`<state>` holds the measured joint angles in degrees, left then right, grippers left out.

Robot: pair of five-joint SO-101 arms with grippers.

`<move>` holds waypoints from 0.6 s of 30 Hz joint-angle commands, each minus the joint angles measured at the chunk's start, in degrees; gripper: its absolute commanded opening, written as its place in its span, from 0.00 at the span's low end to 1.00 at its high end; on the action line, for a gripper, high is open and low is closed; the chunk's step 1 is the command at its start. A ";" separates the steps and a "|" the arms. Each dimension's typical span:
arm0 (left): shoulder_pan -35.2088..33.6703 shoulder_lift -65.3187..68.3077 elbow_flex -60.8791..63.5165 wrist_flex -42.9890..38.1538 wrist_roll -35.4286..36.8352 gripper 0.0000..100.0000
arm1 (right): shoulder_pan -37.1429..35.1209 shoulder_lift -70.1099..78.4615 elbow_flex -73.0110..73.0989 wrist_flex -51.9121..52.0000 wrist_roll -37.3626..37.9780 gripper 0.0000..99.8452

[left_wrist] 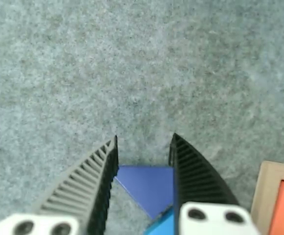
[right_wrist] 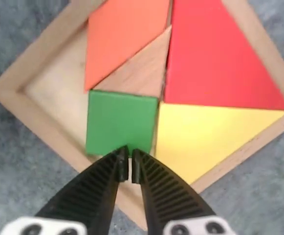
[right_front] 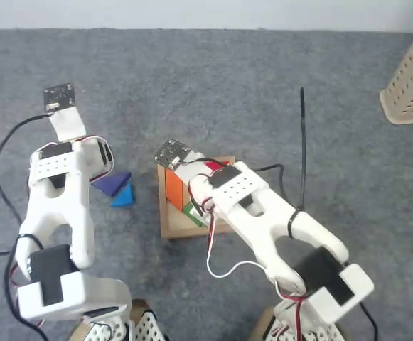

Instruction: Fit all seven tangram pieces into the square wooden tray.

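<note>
The square wooden tray (right_wrist: 14, 93) holds an orange piece (right_wrist: 124, 39), a red triangle (right_wrist: 215, 58), a yellow triangle (right_wrist: 205, 137) and a green square (right_wrist: 122, 122). A plain wooden triangle (right_wrist: 142, 73) lies between them. My right gripper (right_wrist: 127, 155) is shut on nothing, its tips over the green square's near edge. My left gripper (left_wrist: 144, 144) is open over the grey carpet, with a purple piece (left_wrist: 149, 183) between its fingers and a light blue piece (left_wrist: 161, 226) beside it. In the high view both pieces, purple (right_front: 110, 183) and blue (right_front: 123, 197), lie left of the tray (right_front: 170, 231).
A beige slotted basket (right_front: 412, 78) stands at the far right. A thin black cable from my right arm runs right of the tray. Cables trail beside both arms. Open carpet stretches across the back.
</note>
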<state>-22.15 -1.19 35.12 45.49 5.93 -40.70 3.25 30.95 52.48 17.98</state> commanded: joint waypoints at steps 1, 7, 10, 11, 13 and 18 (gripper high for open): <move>0.09 -0.62 -0.40 -1.14 0.79 0.17 | -0.75 2.42 -4.84 -1.19 -0.44 0.03; 0.09 -0.62 -0.40 -1.14 0.79 0.17 | -0.75 0.75 -5.63 -0.66 -0.79 0.03; 0.09 -0.62 -0.40 -1.14 0.79 0.17 | 0.04 -4.88 -5.54 2.33 -4.04 0.03; 0.09 -0.62 -0.40 -1.14 0.79 0.17 | 0.57 -7.08 -5.54 3.47 -5.10 0.03; 0.09 -0.62 -0.40 -1.14 0.79 0.17 | 2.86 -11.30 -5.10 6.02 -6.95 0.03; 0.00 -1.23 -1.45 2.90 -1.23 0.17 | 11.21 -20.97 1.58 11.03 -7.74 0.03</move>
<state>-22.15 -1.19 35.12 45.67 5.93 -34.46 -9.76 30.07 60.40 11.12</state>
